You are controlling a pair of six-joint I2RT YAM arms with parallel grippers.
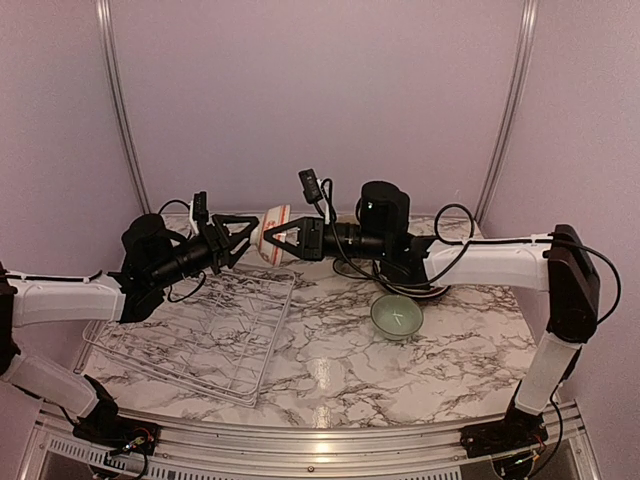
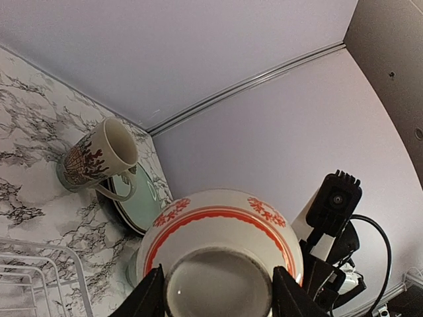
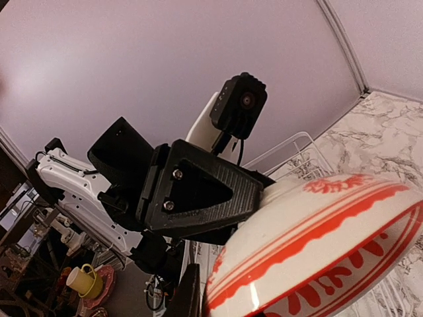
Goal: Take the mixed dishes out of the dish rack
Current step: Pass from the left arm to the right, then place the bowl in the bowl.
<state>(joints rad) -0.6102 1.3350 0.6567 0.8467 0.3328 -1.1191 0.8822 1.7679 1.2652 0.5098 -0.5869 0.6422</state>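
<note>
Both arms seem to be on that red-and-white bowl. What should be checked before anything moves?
1. Hold of the left gripper across the foot of the red-and-white bowl: ok.
2. Hold of the right gripper on the red-and-white bowl: cannot tell.
3. Red-and-white bowl lifted clear of the dish rack: ok.
4. Bare table beside the green bowl for setting down: ok.

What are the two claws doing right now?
Left gripper: shut on the red-and-white bowl.
Right gripper: at the bowl's rim; cannot tell whether it grips.
</note>
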